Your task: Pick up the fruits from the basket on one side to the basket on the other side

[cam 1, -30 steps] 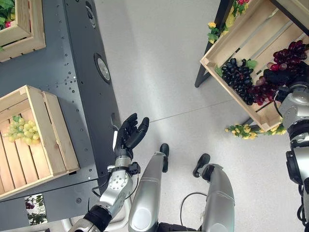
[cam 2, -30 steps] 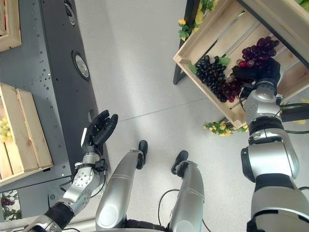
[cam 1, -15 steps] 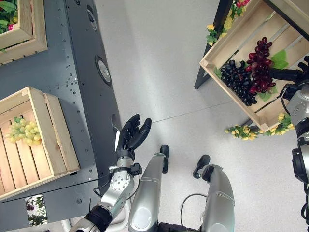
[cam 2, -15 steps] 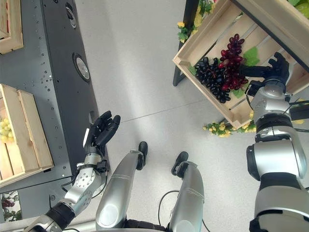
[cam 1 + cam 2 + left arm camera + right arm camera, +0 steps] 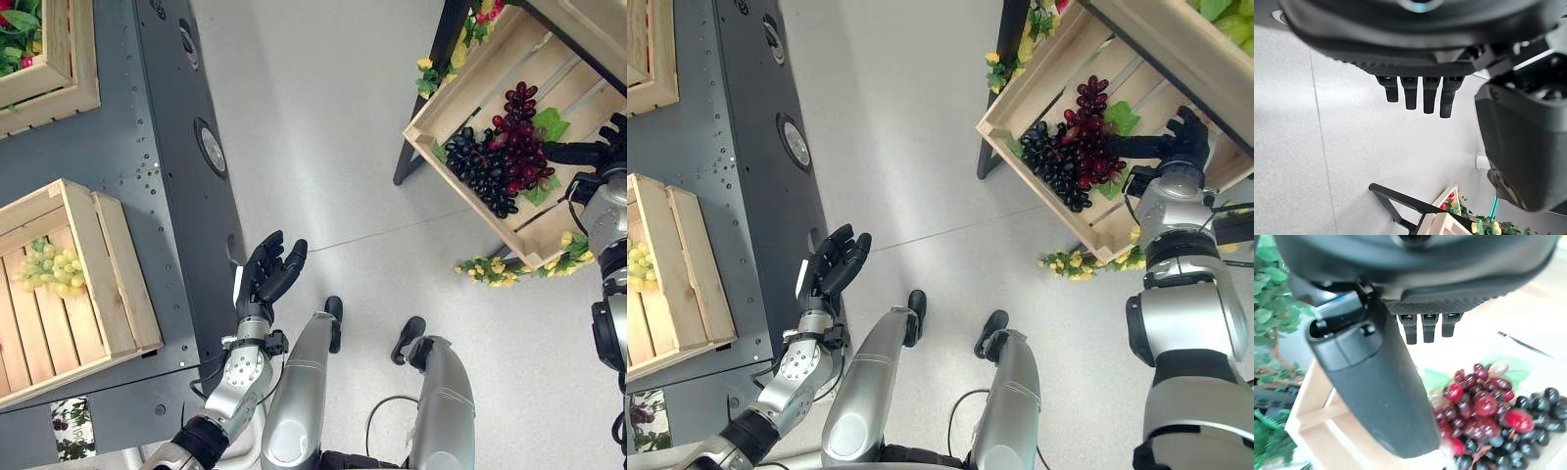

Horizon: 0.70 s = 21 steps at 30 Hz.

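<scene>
Right robot hand, fingers straight and empty, hovers just beside the red grape bunch in the tilted wooden crate. The bunch looks light and floppy; I'd grasp near its stem.

Head stereo pair downward; wrist cameras close along each hand.

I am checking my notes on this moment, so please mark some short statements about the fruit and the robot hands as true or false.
1. The red grapes lie in the right crate. True.
2. The right robot hand grips the red grapes. False: it is open beside them.
3. Green grapes lie in the left crate. True.
4. The left robot hand holds dark grapes. False: it is open and holds nothing; the dark grapes lie in the right crate.
</scene>
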### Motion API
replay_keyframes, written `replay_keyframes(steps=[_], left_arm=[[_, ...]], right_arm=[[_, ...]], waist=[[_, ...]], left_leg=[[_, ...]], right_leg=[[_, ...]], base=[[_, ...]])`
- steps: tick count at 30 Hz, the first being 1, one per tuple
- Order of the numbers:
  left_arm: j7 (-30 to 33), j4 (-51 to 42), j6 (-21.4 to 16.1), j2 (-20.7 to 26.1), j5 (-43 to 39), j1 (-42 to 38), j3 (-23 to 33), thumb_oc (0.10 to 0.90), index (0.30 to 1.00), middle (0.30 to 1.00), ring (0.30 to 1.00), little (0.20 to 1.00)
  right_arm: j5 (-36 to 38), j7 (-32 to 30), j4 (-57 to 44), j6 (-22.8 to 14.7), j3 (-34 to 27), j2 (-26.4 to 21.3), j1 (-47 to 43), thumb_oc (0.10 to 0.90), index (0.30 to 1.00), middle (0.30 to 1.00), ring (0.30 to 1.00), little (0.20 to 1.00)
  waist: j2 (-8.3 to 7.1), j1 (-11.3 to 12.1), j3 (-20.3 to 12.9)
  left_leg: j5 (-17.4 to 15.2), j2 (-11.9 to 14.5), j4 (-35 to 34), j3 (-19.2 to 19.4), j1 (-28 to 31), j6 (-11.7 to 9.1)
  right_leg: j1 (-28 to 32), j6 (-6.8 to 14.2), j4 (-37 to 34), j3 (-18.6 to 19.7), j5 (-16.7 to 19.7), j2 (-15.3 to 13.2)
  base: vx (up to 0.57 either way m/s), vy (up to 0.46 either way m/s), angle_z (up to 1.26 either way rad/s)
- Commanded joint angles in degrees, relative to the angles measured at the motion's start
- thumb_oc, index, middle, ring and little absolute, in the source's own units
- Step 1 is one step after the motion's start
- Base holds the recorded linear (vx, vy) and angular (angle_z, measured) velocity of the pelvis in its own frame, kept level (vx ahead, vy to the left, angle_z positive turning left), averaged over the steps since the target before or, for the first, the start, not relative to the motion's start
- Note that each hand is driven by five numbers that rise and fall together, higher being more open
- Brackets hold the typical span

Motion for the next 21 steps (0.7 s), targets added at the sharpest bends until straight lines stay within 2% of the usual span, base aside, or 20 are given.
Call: replay_keyframes(steps=[1, 3, 7, 8, 10, 17, 21], left_arm=[[0.98, -7.37, -7.32, 0.06, 1.26, -0.71, 0.22, 0.800, 0.900, 0.900, 0.900, 0.900], [2.00, -6.57, -6.20, -1.04, 2.21, -2.34, 0.58, 0.800, 0.900, 0.900, 0.900, 0.900], [2.68, -6.06, -4.92, -1.83, 3.23, -3.78, 0.85, 0.800, 0.900, 0.900, 0.900, 0.900], [2.55, -5.28, -4.45, -2.09, 3.65, -4.40, 1.20, 0.800, 0.900, 0.900, 0.900, 0.900], [2.46, -4.63, -4.34, -2.28, 4.00, -4.83, 1.38, 0.800, 0.900, 0.900, 0.900, 0.900], [1.21, -2.54, -3.74, -2.31, 4.18, -4.26, 2.85, 0.800, 0.900, 0.900, 0.900, 0.900], [0.54, -1.68, -3.88, -3.15, 5.18, -4.03, 3.52, 0.800, 0.900, 0.900, 0.900, 0.900]], right_arm=[[-0.47, 1.38, -6.95, -8.91, 0.67, -3.89, -1.59, 0.800, 0.900, 0.900, 0.900, 0.900], [-0.90, 0.86, -9.79, -10.49, -0.94, 0.39, 4.06, 0.800, 0.900, 0.900, 0.900, 0.900], [-0.39, 0.30, -11.69, -13.02, -2.16, 4.36, 8.69, 0.800, 0.900, 0.900, 0.900, 0.900], [-0.06, 1.33, -12.71, -14.37, -2.86, 7.04, 11.48, 0.800, 0.900, 0.900, 0.900, 0.900], [0.68, 1.72, -13.26, -14.75, -2.95, 8.26, 12.40, 0.800, 0.900, 0.900, 0.900, 0.900], [6.69, 6.18, -17.30, -17.57, -3.95, 15.70, 19.49, 0.800, 0.900, 0.900, 0.900, 0.900], [9.38, 9.23, -20.43, -19.41, -3.17, 18.69, 22.42, 0.800, 0.900, 0.900, 0.900, 0.900]], waist=[[1.10, -0.61, -0.83], [0.54, -1.05, -0.83], [0.02, -1.39, -0.83], [-0.16, -1.61, -0.85], [-0.23, -1.67, -0.86], [-0.92, -1.70, -4.53], [-1.16, -1.75, -6.48]], left_leg=[[-6.35, 2.08, -1.39, -0.49, 6.19, -1.44], [-5.81, 2.25, -3.39, 0.25, 9.39, -1.53], [-5.46, 2.63, -5.23, 0.94, 13.02, -1.68], [-5.03, 2.98, -6.58, 1.43, 15.56, -1.99], [-4.68, 2.98, -7.65, 1.52, 16.99, -2.12], [-1.26, 2.67, -16.80, 1.80, 23.71, -3.07], [-0.62, 2.34, -18.98, 1.90, 25.27, -3.37]], right_leg=[[6.29, -0.76, -1.80, -2.43, -0.45, -2.19], [9.56, -0.44, -4.00, -2.37, 0.08, -2.03], [13.56, 0.00, -6.58, -2.65, 0.68, -1.94], [16.46, 0.34, -8.63, -2.77, 1.25, -1.70], [18.01, 0.50, -9.97, -2.79, 1.61, -1.49], [25.03, 1.52, -19.23, -2.78, 4.09, 0.15], [27.33, 1.96, -22.89, -3.31, 5.02, 0.62]], base=[[0.00, 0.000, 0.00], [0.00, 0.000, 0.00], [0.01, -0.006, 0.01], [0.04, -0.020, 0.03], [0.03, -0.015, 0.00], [0.07, -0.022, -0.01], [0.02, -0.004, 0.02]])
